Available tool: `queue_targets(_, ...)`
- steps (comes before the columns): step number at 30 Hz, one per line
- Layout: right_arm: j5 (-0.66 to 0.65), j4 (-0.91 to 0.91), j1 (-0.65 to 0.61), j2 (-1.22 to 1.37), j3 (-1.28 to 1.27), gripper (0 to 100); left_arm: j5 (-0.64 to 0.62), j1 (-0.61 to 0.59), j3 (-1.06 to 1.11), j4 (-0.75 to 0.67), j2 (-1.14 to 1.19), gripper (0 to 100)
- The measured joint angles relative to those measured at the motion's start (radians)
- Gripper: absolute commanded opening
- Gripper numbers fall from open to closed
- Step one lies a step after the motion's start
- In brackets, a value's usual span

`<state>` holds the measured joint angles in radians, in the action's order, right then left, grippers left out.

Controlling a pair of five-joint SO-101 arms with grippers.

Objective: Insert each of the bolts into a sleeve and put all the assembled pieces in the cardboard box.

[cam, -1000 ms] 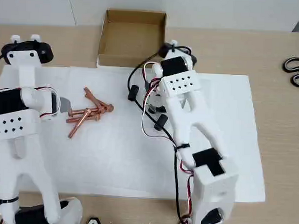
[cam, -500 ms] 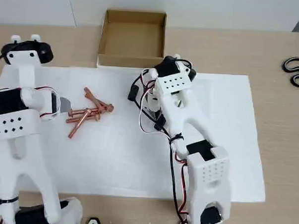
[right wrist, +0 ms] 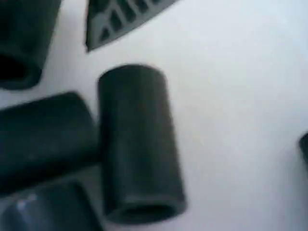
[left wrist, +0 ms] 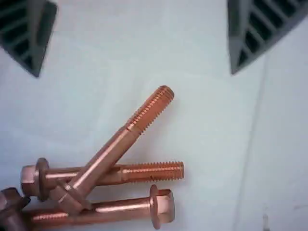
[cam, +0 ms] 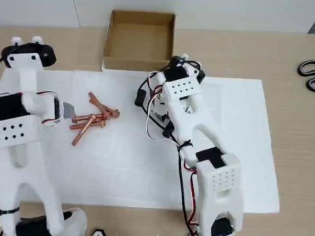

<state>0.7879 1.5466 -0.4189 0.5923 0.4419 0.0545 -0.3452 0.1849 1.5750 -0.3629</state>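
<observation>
Several copper bolts [cam: 92,118] lie in a loose pile on the white sheet [cam: 119,163]; up close, three bolts [left wrist: 103,178] cross each other. My left gripper [left wrist: 144,43] hangs open just left of the pile, with nothing between its dark fingertips [left wrist: 29,33]. It also shows in the high view as the left gripper [cam: 67,111]. Black sleeves [right wrist: 137,144] lie side by side on the sheet. My right gripper [cam: 167,107] sits low over them, mostly hidden under its own wrist. One of its fingertips [right wrist: 120,21] is just beyond a sleeve's end, touching nothing. The cardboard box [cam: 139,62] stands open.
The box stands at the sheet's far edge, between the two arms. Scissors [cam: 313,75] lie on the bare table at the far right. Loose wires [cam: 147,120] hang beside the right arm. White sheet stretches between the bolts and the right arm.
The right arm has folded back, and its wrist has dropped and shifted slightly to the left, over the sleeves. The left arm and the bolts have not moved.
</observation>
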Motion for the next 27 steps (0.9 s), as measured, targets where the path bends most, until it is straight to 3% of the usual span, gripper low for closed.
queue_targets(10, 0.003, -0.015, 0.003, 0.097, 0.015, 17.6, 0.000, 0.000, 0.000, 0.000, 0.000, 24)
queue_targets(15, 0.003, -0.020, 0.009, 0.100, 0.015, 0.3, 0.000, 0.000, 0.000, 0.000, 0.000, 24)
queue_targets(27, -0.018, 0.115, 0.017, 0.077, 0.032, 0.2, 0.000, 0.000, 0.000, 0.000, 0.000, 24)
